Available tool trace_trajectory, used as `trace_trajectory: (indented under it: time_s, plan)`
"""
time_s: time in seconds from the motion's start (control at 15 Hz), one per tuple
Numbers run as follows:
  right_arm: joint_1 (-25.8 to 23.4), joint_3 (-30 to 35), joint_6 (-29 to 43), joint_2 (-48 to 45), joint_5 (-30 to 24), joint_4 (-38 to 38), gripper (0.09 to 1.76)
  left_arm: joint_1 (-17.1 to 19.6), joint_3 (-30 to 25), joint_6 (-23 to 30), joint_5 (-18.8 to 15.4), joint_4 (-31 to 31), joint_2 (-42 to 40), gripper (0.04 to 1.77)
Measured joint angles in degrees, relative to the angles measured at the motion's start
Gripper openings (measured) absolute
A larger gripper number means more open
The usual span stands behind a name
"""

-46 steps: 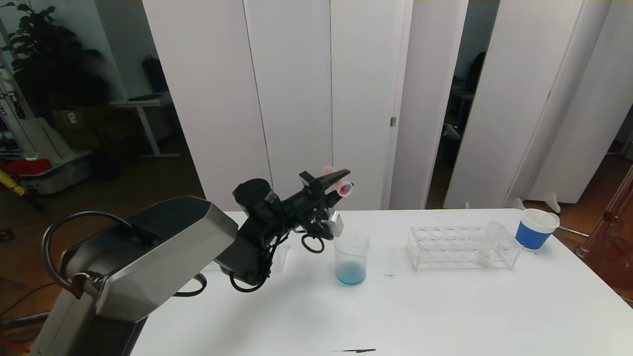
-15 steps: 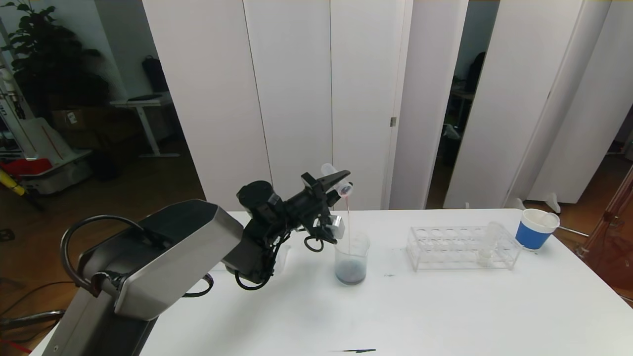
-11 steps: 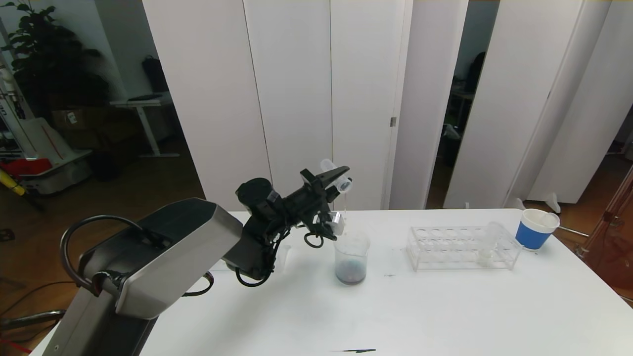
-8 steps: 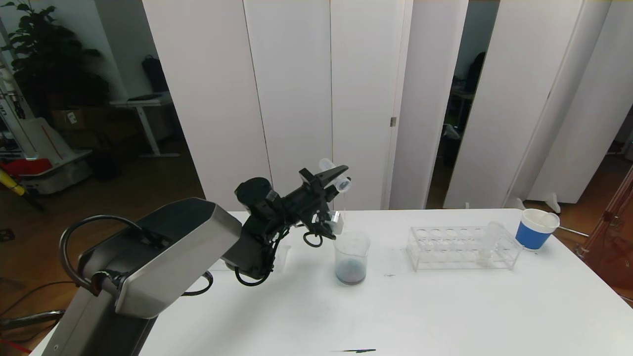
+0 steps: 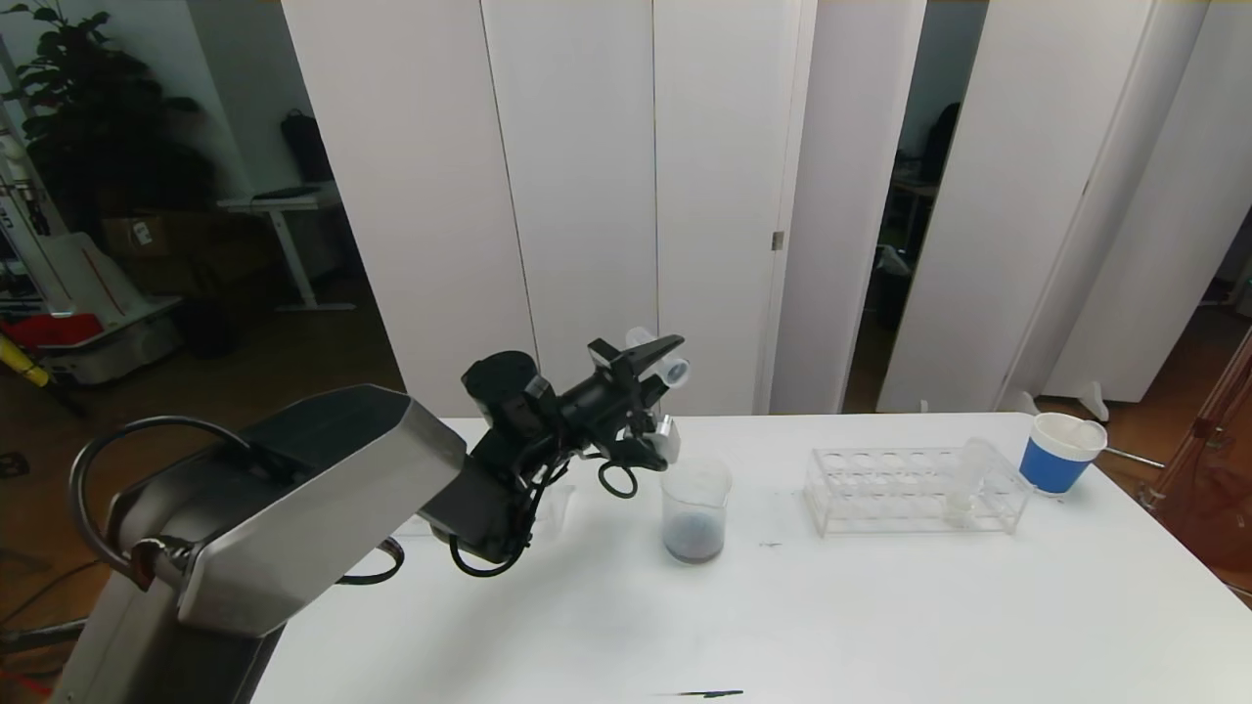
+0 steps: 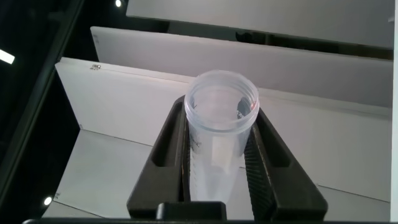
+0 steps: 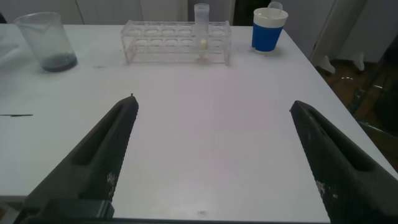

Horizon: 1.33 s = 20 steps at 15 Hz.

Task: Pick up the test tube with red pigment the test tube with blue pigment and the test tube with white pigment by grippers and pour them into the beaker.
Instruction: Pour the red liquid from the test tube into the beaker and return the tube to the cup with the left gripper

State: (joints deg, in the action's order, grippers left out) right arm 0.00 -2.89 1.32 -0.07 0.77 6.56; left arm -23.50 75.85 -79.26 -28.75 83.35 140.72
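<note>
My left gripper (image 5: 653, 357) is shut on the test tube with red pigment (image 5: 669, 368), held tilted in the air up and left of the beaker (image 5: 695, 508). The tube (image 6: 221, 124) looks drained, with only a red trace at its rim, and my left gripper (image 6: 217, 112) clamps its sides. The beaker holds dark purplish liquid at its bottom. The test tube with white pigment (image 5: 966, 471) stands in the clear rack (image 5: 880, 494). The test tube with blue pigment is out of view. My right gripper (image 7: 212, 106) hangs open over bare table, far from the beaker (image 7: 46, 40).
A blue paper cup (image 5: 1059, 452) with a white rim stands right of the rack. The right wrist view shows the rack (image 7: 161, 38), the white-pigment tube (image 7: 201, 28) and the cup (image 7: 268, 30) at the far side. A small black mark (image 5: 699, 693) lies at the table's near edge.
The red stream into the beaker has stopped and the held tube has gone clear. The beaker's liquid turned from blue to dark purple. The left gripper has drawn back slightly left and lower.
</note>
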Motion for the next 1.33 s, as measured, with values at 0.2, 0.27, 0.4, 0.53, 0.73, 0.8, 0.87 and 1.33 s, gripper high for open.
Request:
trace_trajectory:
  time_s: [0.2, 0.27, 0.4, 0.53, 0.73, 0.8, 0.87, 1.33]
  plan:
    - [0.0, 0.0, 0.0, 0.0, 0.02, -0.02, 1.75, -0.5, -5.13, 1.4, 6.18, -3.13, -3.61, 0.58]
    - [0.0, 0.0, 0.0, 0.0, 0.02, -0.02, 1.75, -0.98, -7.19, 2.89, 8.48, -4.72, -5.16, 0.58]
    - [0.0, 0.0, 0.0, 0.0, 0.0, 0.0, 1.75, -1.99, -10.39, 6.89, 14.31, -8.46, -8.33, 0.58]
    - [0.0, 0.0, 0.0, 0.0, 0.0, -0.02, 1.75, -2.27, -12.13, 13.14, 19.77, -11.57, -11.56, 0.58]
    - [0.0, 0.0, 0.0, 0.0, 0.0, -0.02, 1.75, -1.9, -14.08, 28.16, 24.64, -17.66, -16.37, 0.58]
    - [0.0, 0.0, 0.0, 0.0, 0.0, -0.02, 1.75, -1.29, -14.53, 32.33, 25.47, -21.47, -18.09, 0.58]
    - [0.0, 0.0, -0.02, 0.0, 0.02, -0.02, 1.75, -0.39, -15.06, 36.35, 25.94, -25.75, -19.91, 0.58]
    - [0.0, 0.0, 0.0, 0.0, 0.02, -0.02, 1.75, 3.72, -19.18, 63.33, 25.83, -42.17, -28.76, 0.58]
